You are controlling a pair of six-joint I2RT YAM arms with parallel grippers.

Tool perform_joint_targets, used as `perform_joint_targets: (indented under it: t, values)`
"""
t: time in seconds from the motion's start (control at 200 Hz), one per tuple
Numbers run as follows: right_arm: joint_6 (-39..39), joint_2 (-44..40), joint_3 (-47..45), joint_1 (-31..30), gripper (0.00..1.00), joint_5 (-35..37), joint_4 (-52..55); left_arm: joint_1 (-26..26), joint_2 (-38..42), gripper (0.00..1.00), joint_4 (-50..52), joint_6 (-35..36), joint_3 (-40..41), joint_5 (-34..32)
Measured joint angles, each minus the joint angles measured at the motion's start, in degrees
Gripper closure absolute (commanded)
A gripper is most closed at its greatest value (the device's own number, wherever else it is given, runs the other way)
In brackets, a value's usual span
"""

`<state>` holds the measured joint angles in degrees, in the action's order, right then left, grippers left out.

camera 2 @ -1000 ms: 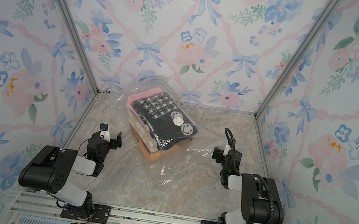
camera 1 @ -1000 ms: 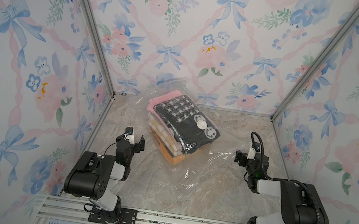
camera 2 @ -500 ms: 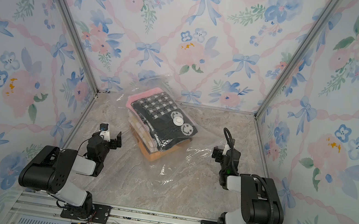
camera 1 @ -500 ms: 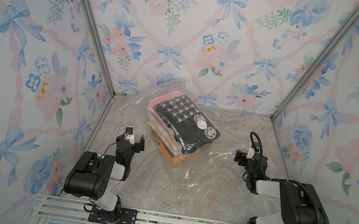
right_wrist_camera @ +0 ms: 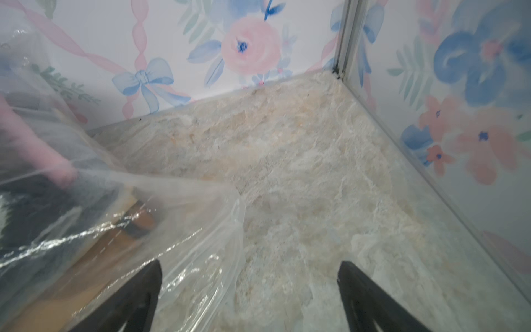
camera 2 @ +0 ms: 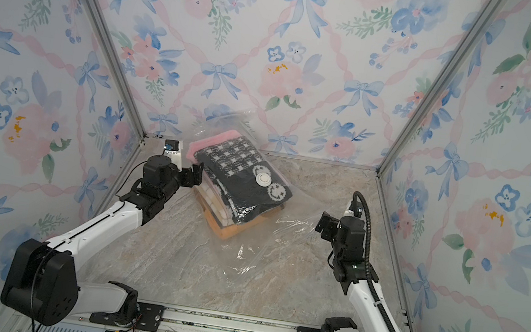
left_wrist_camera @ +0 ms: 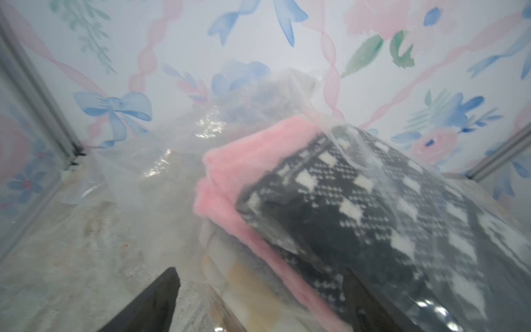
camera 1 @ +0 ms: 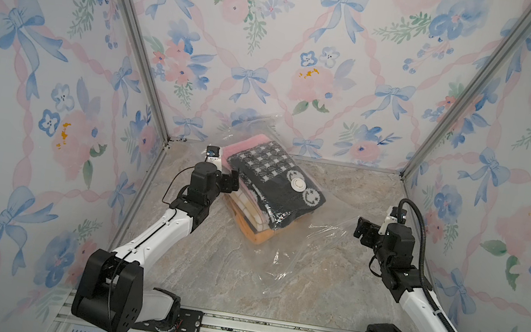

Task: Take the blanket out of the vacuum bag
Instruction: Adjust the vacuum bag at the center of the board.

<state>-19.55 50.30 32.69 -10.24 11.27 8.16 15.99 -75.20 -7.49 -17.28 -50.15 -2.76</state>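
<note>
Clear plastic vacuum bag (camera 1: 269,199) lies just beside the left claw (camera 1: 232,181).

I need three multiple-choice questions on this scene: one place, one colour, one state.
1. Where is the white cap?
A) on a wall
B) on top of the bag, above the black checked blanket
C) on the metal rail

2. What colour is the lowest blanket in the bag?
A) green
B) blue
C) orange

3. How is the right gripper?
A) open, empty
B) shut on the bag
C) shut on the cap

Answers: 1 B, it sits on the plastic over that blanket; 2 C, orange shows at the bottom; 3 A, its fingers stand wide apart, gripping nothing.
</note>
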Motion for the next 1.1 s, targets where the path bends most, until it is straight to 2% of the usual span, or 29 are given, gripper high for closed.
perform_joint_targets:
  t: [0.11, 0.25, 0.465, 0.735, 0.87, 1.0, 1.1]
  values:
    - [-4.9, -3.7, -2.2, 0.0, 0.04, -5.0, 4.8, 2.2, 0.0, 0.1, 5.9, -2.9, 0.9, 4.7]
    - [-10.7, -5.2, -7.8, 0.0, 0.0, -11.5, 2.0, 3.1, 0.7, 0.09, 9.2, -5.0, 1.5, 7.3]
    - [-15.7, 5.8, -9.9, 0.0, 0.12, -18.5, -9.1, 3.1, 4.0, 0.08, 10.7, -6.0, 1.5, 8.3]
    - [-16.9, 22.1, -5.9, 0.1, 0.16, -23.1, -24.1, 3.1, 7.1, 0.08, 11.5, -6.4, 1.5, 11.8]
    - [-16.9, 27.6, -5.0, 1.3, 0.32, -25.1, -30.2, 3.1, 7.1, 0.07, 12.5, -6.4, 0.7, 12.7]
    - [-17.3, 34.2, -3.1, 3.6, 0.51, -28.9, -35.7, 2.7, 7.4, 0.06, 14.1, -5.8, -1.3, 12.2]
    - [-18.1, 38.7, -0.8, 4.2, 0.6, -32.1, -38.9, 1.5, 7.0, 0.06, 14.9, -5.0, -4.0, 12.2]
